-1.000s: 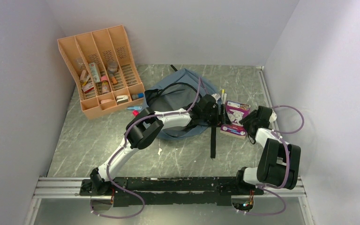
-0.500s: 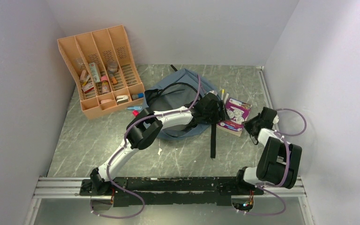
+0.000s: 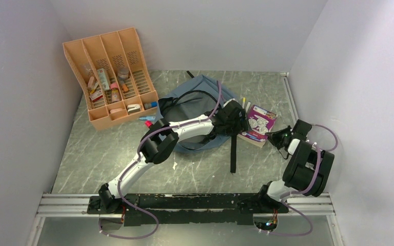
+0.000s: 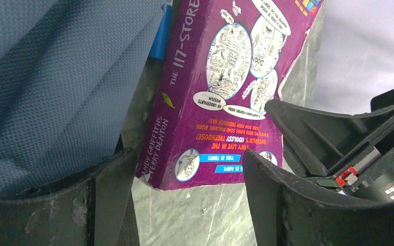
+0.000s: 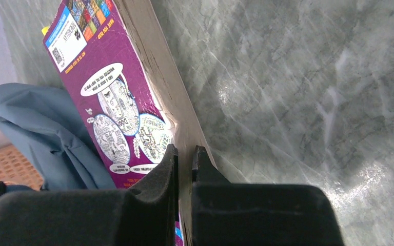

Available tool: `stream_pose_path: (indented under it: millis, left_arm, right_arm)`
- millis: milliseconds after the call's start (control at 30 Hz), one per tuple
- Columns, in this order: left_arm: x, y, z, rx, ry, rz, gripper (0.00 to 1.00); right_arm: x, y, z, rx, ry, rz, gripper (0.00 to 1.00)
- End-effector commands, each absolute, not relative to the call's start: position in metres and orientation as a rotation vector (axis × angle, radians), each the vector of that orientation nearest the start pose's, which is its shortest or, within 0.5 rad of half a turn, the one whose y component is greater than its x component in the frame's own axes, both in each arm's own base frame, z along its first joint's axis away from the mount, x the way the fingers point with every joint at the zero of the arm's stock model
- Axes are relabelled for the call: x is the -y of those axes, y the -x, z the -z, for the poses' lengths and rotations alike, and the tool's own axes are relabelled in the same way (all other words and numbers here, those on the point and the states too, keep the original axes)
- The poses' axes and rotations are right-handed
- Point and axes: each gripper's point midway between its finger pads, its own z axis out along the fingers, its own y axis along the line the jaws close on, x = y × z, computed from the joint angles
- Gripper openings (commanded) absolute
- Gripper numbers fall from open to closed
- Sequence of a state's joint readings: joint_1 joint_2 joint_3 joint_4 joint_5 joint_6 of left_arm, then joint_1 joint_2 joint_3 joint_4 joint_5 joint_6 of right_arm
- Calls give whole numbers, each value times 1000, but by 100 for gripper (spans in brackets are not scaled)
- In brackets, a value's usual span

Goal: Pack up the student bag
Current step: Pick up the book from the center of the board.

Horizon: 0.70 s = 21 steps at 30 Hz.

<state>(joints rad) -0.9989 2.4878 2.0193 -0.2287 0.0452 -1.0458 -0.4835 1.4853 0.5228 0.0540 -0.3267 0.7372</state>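
The table is a flat grey slab with a marbled pattern. White walls close it in on the left, far and right sides. Bare room lies at near left and in the near middle, ahead of the arm bases.

The bag sits at far centre, a soft rounded heap of woven grey-blue cloth. A black strap trails from it toward the near edge.

At far left stands a rack of orange plastic, with four slanted slots, slatted sides and small bottles and boxes inside. A few small pink and blue bits lie just in front of it.

The left arm reaches across the bag's near side. The left gripper is spread wide with nothing between its scuffed black fingers. It points at the near end of the book.

That book is a thick purple paperback with white cartoon bubbles and a beige page block. It lies flat just right of the bag, its spine along the cloth.

The right arm is folded tight against the right wall, with little room behind it. The right gripper is clenched to a thin slit, pinching the book's right page edge. Its fingertips touch that edge.

A blue pen lies between bag and book.
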Motion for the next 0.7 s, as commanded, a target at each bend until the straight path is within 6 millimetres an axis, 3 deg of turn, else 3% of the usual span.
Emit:
stream_pose_path:
  millis: [0, 200, 467, 667]
  left_arm:
    - [548, -301, 25, -2677, 55, 836, 82]
    - [556, -296, 28, -2685, 28, 898, 81]
    - [590, -274, 17, -2653, -102, 1227, 75]
    - [607, -268, -4, -2541, -201, 1416, 59]
  right_arm:
    - [49, -189, 73, -2451, -1697, -252, 0]
    - [50, -188, 74, -2440, -1706, -258, 0]
    - [48, -190, 73, -2442, -1691, -289, 0]
    - [45, -193, 73, -2444, -1671, -324, 0]
